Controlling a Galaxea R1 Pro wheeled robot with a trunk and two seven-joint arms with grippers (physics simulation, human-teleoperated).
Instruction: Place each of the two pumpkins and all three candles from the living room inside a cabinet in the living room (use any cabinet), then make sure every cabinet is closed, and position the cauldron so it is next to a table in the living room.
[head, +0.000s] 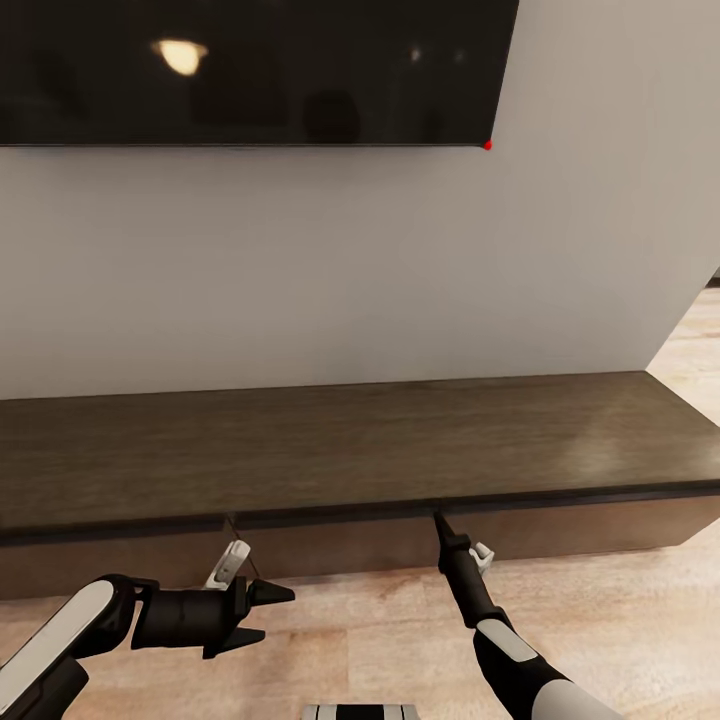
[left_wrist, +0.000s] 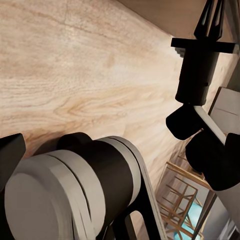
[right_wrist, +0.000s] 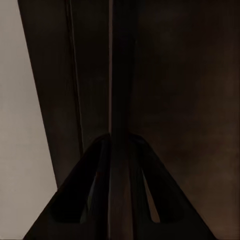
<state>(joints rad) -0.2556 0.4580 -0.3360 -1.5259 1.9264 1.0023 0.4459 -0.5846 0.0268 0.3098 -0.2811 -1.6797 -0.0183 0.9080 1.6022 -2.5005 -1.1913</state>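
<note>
Right up against the cabinet (head: 360, 450), the robot has its right end effector (head: 440, 522) poked at the seam under the top edge, between two drawer fronts. Fingers look slightly apart there, and the right wrist view shows them on either side of the front panel's edge.

My worry: these fronts have no handles, so if those fingertips are meant to pry a drawer open, they could skid off the edge or jam in the gap, since so little of them touches the wood. Pushing at an angle might also just scrape along the front without moving anything.

Right arm is stretched forward and up from low down, forearm nearly in line with the fingers. Left arm sits low near the floor (head: 620, 610), elbow bent, and its end effector (head: 272, 612) points sideways toward the right arm, fingers spread apart, holding nothing, short of the cabinet front.

No pumpkins, candles or cauldron that I can see; every drawer front looks shut.
</note>
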